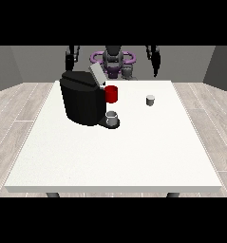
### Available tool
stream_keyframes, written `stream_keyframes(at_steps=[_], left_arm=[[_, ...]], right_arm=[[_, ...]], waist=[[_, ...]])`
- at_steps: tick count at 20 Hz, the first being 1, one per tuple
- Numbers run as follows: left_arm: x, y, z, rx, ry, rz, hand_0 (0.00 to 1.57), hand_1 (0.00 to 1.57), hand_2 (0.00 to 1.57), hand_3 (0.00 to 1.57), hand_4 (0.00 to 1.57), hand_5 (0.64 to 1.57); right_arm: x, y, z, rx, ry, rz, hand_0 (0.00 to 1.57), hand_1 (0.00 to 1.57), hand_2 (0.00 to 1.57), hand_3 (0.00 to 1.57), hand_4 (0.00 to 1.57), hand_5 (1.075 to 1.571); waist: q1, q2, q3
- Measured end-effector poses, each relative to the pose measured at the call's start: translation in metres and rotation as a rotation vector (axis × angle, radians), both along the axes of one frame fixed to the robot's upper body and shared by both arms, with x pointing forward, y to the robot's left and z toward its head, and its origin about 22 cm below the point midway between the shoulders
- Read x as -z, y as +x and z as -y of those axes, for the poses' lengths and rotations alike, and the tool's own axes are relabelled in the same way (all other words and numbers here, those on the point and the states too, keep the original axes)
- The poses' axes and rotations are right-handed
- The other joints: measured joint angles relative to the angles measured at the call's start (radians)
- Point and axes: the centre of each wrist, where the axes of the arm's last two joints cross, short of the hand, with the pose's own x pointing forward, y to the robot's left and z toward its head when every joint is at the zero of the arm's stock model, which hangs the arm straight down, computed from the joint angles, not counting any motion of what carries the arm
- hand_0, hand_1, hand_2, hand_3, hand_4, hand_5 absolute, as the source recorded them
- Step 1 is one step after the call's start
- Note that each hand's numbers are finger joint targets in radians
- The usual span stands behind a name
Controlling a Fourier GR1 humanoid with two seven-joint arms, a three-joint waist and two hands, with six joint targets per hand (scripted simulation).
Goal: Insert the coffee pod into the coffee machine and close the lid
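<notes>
White table [110,161] spreads toward the camera, with a black coffee machine [81,97] on its far left part.

Machine's grey lid [96,75] is tilted up and open; a red part [111,94] shows at its front, and a small grey cup [112,118] stands on the drip base below. Well apart to the right, the grey coffee pod [150,100] stands upright on the table, touched by nothing. Both hands hang raised behind the far edge, holding nothing: the hand at the view's left [70,60] and the hand at the view's right [155,64]; how their fingers lie I cannot tell. No brand, label or writing can be read anywhere.
</notes>
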Motion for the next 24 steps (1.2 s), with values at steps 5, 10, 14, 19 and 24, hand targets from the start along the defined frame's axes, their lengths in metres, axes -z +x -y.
stream_keyframes(at_steps=[5, 10, 14, 19, 24], left_arm=[[-0.001, -0.006, -0.004, 0.030, -0.020, 0.059, 0.00, 0.00, 0.00, 0.00, 0.27, 1.571], [0.000, -0.011, -0.019, 0.044, -0.043, 0.151, 0.00, 0.00, 0.00, 0.00, 0.26, 1.571], [-0.004, -0.006, -0.038, 0.066, 0.049, 0.194, 0.00, 0.00, 0.00, 0.00, 0.00, 1.571], [-0.018, 0.013, -0.063, 0.057, 0.174, 0.184, 0.00, 0.00, 0.00, 0.00, 0.00, 1.571], [-0.034, 0.040, -0.087, 0.041, 0.207, 0.137, 0.00, 0.00, 0.00, 0.00, 0.00, 1.571]], right_arm=[[0.008, -0.003, 0.003, 0.016, 0.039, -0.034, 0.00, 0.00, 0.00, 0.00, 0.13, 1.571], [0.011, -0.005, 0.007, 0.133, 0.082, 0.045, 0.00, 0.00, 0.00, 0.00, 0.18, 1.571], [0.011, -0.004, -0.002, 0.167, 0.102, 0.087, 0.00, 0.00, 0.00, 0.00, 0.22, 1.571], [0.010, -0.001, -0.009, 0.153, 0.114, 0.124, 0.00, 0.00, 0.00, 0.00, 0.13, 1.571], [0.004, 0.007, -0.008, 0.111, 0.133, 0.165, 0.00, 0.00, 0.00, 0.00, 0.12, 1.571]], waist=[[0.002, -0.029, -0.0241], [-0.010, -0.045, -0.0311], [-0.027, -0.035, -0.0329], [-0.065, -0.005, -0.0334], [-0.111, 0.051, -0.0335]])
